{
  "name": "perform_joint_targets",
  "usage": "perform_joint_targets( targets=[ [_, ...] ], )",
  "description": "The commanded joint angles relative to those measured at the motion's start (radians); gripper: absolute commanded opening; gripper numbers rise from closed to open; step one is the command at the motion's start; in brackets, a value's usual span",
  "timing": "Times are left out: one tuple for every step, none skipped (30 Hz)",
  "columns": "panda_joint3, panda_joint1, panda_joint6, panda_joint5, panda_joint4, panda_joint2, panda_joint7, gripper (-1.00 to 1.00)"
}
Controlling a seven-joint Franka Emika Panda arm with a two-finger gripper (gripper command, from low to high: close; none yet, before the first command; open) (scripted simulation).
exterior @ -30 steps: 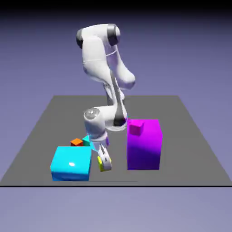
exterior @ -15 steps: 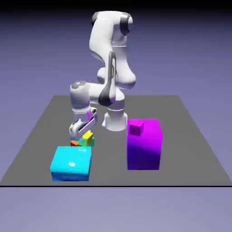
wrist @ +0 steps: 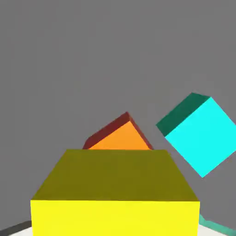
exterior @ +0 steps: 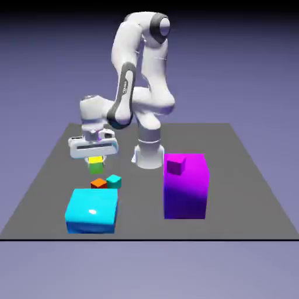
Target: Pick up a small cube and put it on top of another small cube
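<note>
My gripper (exterior: 94,162) is shut on the small yellow cube (exterior: 94,166), which hangs in the air at the exterior view's left. Just below and in front of it on the table sit a small orange cube (exterior: 98,183) and a small teal cube (exterior: 114,180), side by side. In the hand view the yellow cube (wrist: 115,193) fills the bottom and hides my fingertips. Past it lie the orange cube (wrist: 120,136) and, to the right, the teal cube (wrist: 198,133).
A big cyan block (exterior: 91,210) lies in front of the two small cubes. A tall purple block (exterior: 185,188) stands at the right with a small magenta cube (exterior: 174,166) on its top. The robot base (exterior: 148,153) stands behind.
The gripper closed on the yellow cube near the cyan block's right side, lifted it and carried it left and back, so it now hangs over the orange and teal cubes.
</note>
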Motion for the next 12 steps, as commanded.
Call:
perform_joint_targets(
  targets=[
    [0.017,-0.005,0.013,0.044,0.007,0.023,-0.033,-1.0],
    [0.034,-0.01,0.027,0.087,0.013,0.045,-0.065,-1.0],
    [0.05,-0.015,0.041,0.13,0.02,0.068,-0.098,-1.0],
    [0.067,-0.02,0.056,0.174,0.026,0.091,-0.131,-1.0],
    [0.084,-0.025,0.07,0.217,0.033,0.113,-0.163,-1.0],
    [0.101,-0.03,0.084,0.261,0.039,0.136,-0.196,-1.0],
    [0.117,-0.035,0.098,0.304,0.046,0.159,-0.229,-1.0],
    [0.134,-0.041,0.112,0.348,0.052,0.181,-0.262,-1.0],
    [0.148,-0.045,0.124,0.383,0.058,0.2,-0.288,-1.0],
    [0.148,-0.045,0.124,0.383,0.058,0.2,-0.288,1.0],
    [0.148,-0.045,0.124,0.383,0.058,0.2,-0.288,1.0],
    [0.131,-0.04,0.109,0.339,0.051,0.177,-0.255,1.0]
  ],
)
